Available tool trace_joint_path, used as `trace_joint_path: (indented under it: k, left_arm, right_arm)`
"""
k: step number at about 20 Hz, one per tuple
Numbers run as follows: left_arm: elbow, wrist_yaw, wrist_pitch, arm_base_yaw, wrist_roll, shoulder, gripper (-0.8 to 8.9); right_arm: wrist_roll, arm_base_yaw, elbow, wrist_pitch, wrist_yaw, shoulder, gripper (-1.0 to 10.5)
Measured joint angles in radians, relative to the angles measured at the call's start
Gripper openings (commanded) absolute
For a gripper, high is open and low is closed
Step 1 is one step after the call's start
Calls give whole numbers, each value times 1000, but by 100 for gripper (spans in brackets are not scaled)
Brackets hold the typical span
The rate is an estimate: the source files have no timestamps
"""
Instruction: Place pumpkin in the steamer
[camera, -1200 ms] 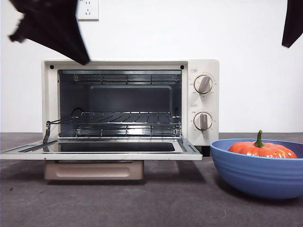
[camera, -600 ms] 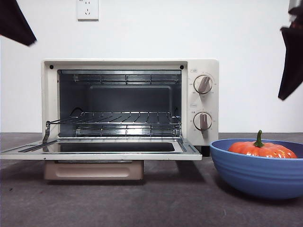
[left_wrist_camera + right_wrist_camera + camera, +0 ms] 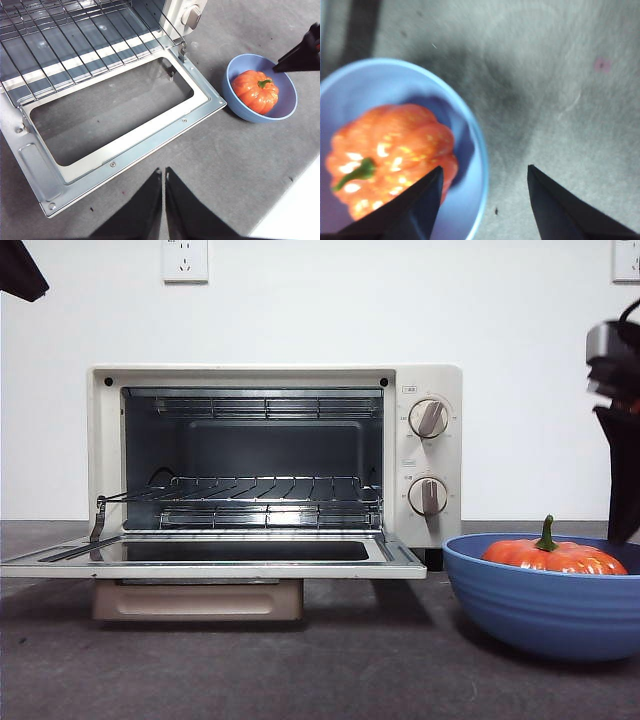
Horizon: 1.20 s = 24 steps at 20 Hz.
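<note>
The orange pumpkin (image 3: pixel 553 555) with a green stem lies in a blue bowl (image 3: pixel 545 605) at the front right; it also shows in the left wrist view (image 3: pixel 255 90) and the right wrist view (image 3: pixel 390 152). The cream steamer (image 3: pixel 430 455) stands left of it with its door (image 3: pixel 215 557) folded down flat and a wire rack (image 3: pixel 260 490) inside. My right gripper (image 3: pixel 485 172) is open and empty, above the bowl's rim beside the pumpkin; it shows dark at the right edge (image 3: pixel 622 470). My left gripper (image 3: pixel 163 172) is shut and empty, high above the table in front of the door.
The open door (image 3: pixel 120 125) juts out over the grey table (image 3: pixel 330 670) toward the front. The bowl (image 3: pixel 287 100) sits on the table beside the steamer's knob side. A white wall with a socket (image 3: pixel 185 260) stands behind.
The left arm has withdrawn up and out to the top left corner. The right arm has come down at the right edge toward the bowl.
</note>
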<state>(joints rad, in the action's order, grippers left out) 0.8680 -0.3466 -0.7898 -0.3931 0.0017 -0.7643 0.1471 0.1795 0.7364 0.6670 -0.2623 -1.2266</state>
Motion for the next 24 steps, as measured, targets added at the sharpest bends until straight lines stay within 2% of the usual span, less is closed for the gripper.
trace_joint_path:
  k: [13, 20, 24]
  left_arm:
    - [0, 0, 0, 0, 0, 0, 14]
    - [0, 0, 0, 0, 0, 0, 14]
    - [0, 0, 0, 0, 0, 0, 14]
  right_arm:
    - [5, 43, 0, -9, 31, -61, 10]
    - [18, 50, 0, 0, 31, -40, 10]
    - [38, 101, 65, 73, 31, 30, 10]
